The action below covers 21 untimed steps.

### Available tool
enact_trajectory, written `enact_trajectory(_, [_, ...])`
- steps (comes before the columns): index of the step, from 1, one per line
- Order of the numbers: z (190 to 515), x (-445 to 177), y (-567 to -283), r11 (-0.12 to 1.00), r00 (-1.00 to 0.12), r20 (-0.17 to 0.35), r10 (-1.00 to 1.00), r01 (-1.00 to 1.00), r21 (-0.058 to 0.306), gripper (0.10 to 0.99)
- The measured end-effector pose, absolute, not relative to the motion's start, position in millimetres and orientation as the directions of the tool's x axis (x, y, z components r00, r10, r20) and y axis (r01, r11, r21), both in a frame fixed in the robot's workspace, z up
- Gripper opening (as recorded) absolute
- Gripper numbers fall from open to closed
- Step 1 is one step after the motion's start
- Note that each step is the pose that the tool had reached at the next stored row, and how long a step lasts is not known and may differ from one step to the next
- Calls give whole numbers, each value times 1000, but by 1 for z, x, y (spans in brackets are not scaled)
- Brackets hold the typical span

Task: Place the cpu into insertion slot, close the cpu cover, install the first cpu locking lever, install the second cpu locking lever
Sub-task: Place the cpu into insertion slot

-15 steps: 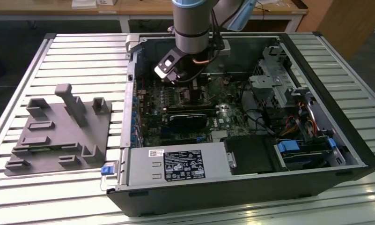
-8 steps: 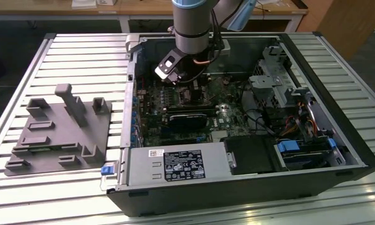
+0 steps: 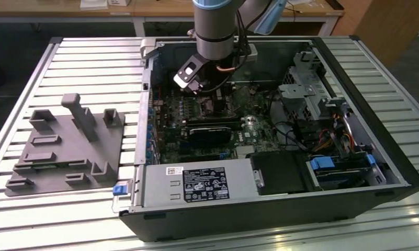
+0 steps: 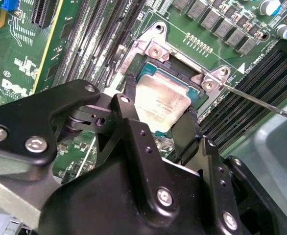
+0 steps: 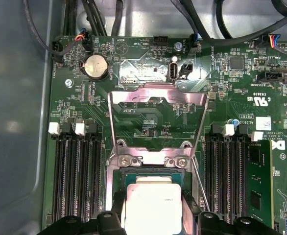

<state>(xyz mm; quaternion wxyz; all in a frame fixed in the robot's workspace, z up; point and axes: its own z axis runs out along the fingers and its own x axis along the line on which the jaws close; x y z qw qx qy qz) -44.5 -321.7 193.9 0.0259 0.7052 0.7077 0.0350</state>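
Note:
The cpu [image 4: 163,105] [image 5: 153,205], a flat square chip with a silvery top, sits between my gripper's black fingers [image 4: 129,110], over the insertion slot [image 5: 148,172]. Whether it rests fully in the socket I cannot tell. My gripper [image 4: 159,111] [image 5: 154,211] [image 3: 195,86] is shut on two opposite sides of the chip. The cpu cover [image 5: 155,89], a thin silver frame with a cut-out centre, stands swung open beyond the socket. A thin metal locking lever [image 4: 261,100] [image 5: 201,183] sticks up loose beside the socket.
Black memory slots [image 5: 77,171] flank the socket on the green board. The open computer case [image 3: 265,214] lies on a slatted table, with a power supply [image 3: 195,184] and drive cables [image 3: 335,136] inside. A grey fixture [image 3: 63,146] stands at the exterior view's left.

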Motion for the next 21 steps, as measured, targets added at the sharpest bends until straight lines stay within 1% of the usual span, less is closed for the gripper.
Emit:
enact_trajectory(11, [192,-44,-322,3,-4,13,1000,996,86,537])
enact_trajectory(13, [192,-44,-322,3,-4,13,1000,996,86,549])
enact_trajectory(14, [192,-44,-322,3,-4,13,1000,996,86,612])
enact_trajectory(21, [193,-44,-322,3,-4,13,1000,996,86,612])
